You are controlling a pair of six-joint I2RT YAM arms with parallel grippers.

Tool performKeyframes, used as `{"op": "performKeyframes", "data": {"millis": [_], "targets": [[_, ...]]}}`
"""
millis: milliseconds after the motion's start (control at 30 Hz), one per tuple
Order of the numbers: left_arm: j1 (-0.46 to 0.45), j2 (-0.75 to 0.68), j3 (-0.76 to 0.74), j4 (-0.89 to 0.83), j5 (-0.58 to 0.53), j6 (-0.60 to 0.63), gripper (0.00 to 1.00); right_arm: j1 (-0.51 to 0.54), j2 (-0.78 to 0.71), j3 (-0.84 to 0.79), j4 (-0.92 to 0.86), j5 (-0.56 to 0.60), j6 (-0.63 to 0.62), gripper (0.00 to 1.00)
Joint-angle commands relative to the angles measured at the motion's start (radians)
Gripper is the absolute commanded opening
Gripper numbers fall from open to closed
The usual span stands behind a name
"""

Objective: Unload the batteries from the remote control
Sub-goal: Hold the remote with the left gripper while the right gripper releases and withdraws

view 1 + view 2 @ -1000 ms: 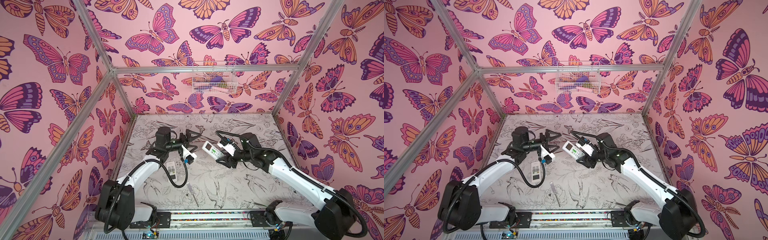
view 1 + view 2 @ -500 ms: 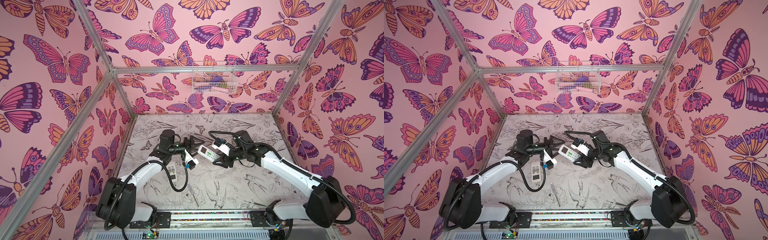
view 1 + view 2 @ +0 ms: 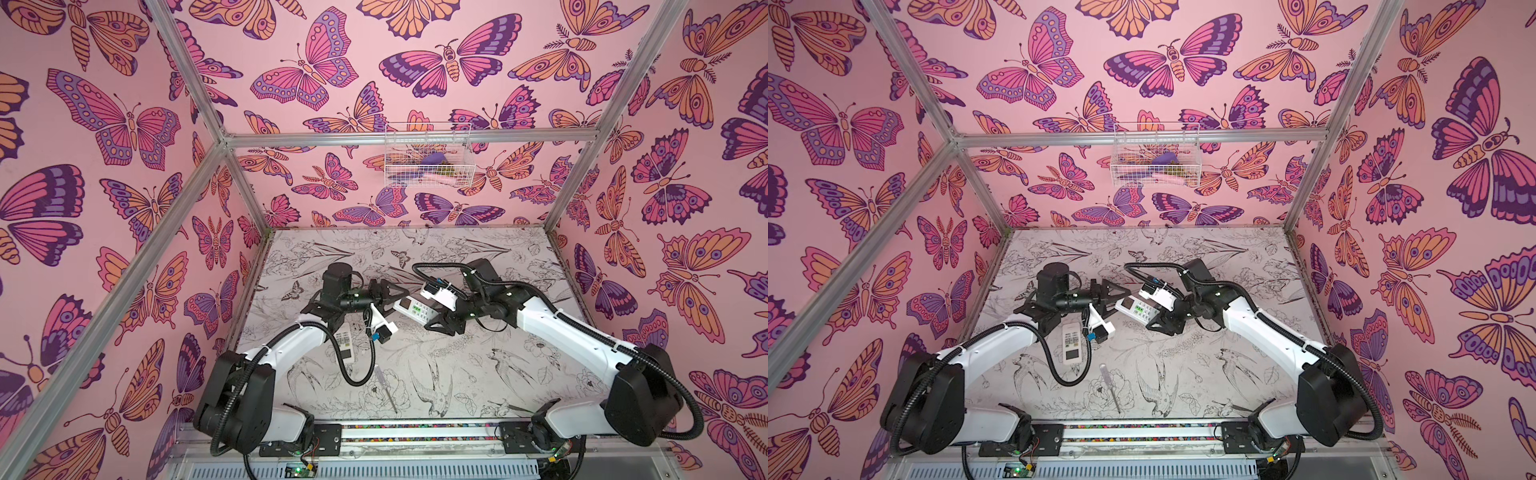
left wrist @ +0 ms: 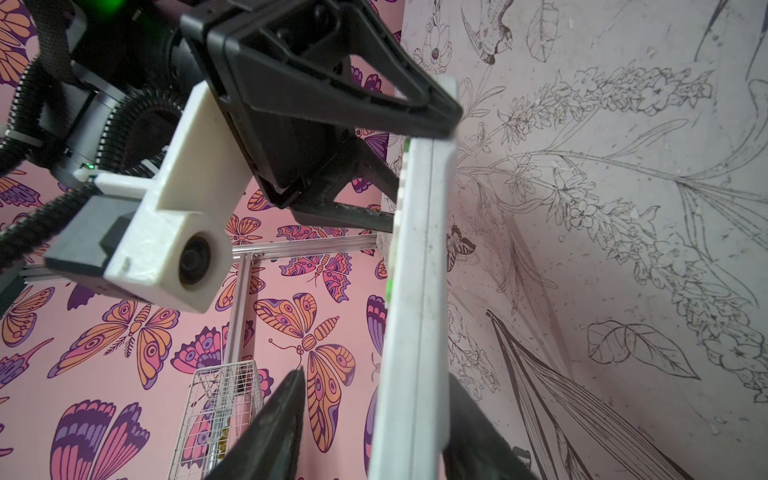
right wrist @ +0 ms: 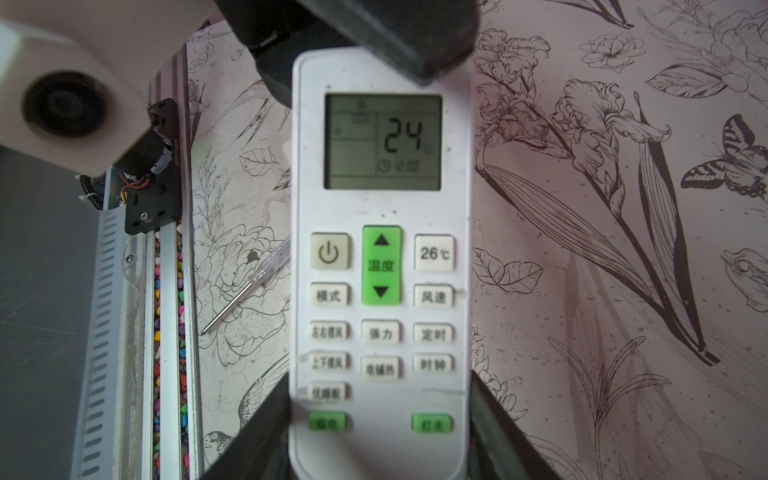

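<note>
The remote (image 3: 411, 309) is up off the worktop (image 3: 478, 374), between the two arms, with its buttons and screen facing upward. The right gripper (image 3: 430, 319) is clamped on its long edges at the button end. The left gripper (image 3: 397, 297) straddles the screen end without a firm hold. In the left wrist view one finger (image 4: 274, 428) stands clear of the button face while the other sits against or just beside the back, so it reads as still closing, not yet gripping.

No batteries show on the worktop or in either gripper. The screen reads 24 in the right wrist view, so I judge they are inside the remote. Its back is seen only edge-on, so I cannot tell whether the cover is on.

A second remote (image 3: 1071, 343) lies face up under the left forearm, and a screwdriver (image 3: 1111, 388) lies nearer the front rail.

The task looks barely begun. Turning the remote over, opening the back and taking out the batteries are all left, probably for both remotes.
</note>
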Motion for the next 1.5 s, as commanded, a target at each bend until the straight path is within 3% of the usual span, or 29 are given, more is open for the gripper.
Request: {"op": "performKeyframes", "data": {"millis": [0,333,467,600,767,967,1167,1267,1467], "targets": [[-0.009,0.006,-0.025,-0.012,0.032,0.008,0.48,0.009,0.007,0.038,-0.033,-0.018,-0.042,0.44],[-0.009,0.013,-0.027,-0.013,0.031,0.014,0.36,0.01,0.012,0.019,-0.003,-0.008,-0.041,0.45],[-0.009,0.007,-0.033,-0.013,0.034,0.011,0.23,0.01,0.015,0.03,-0.014,-0.004,-0.037,0.45],[-0.009,0.013,-0.041,-0.013,0.032,0.013,0.19,0.01,0.011,0.019,-0.006,0.012,-0.042,0.46],[-0.009,0.014,-0.04,-0.013,0.017,0.003,0.16,0.01,-0.02,0.0,0.0,0.026,-0.042,0.57],[-0.009,0.006,-0.026,-0.038,-0.04,-0.037,0.07,0.01,-0.111,-0.028,-0.028,0.127,-0.043,0.77],[-0.006,0.007,0.052,-0.2,-0.142,-0.085,0.0,0.008,-0.288,-0.145,0.072,0.315,0.008,0.88],[-0.006,0.011,0.102,-0.294,-0.19,-0.127,0.0,0.007,-0.382,-0.207,0.147,0.404,0.045,1.0],[-0.006,0.026,0.233,-0.511,-0.282,-0.299,0.0,0.006,-0.511,-0.307,0.306,0.6,0.16,1.0]]}}
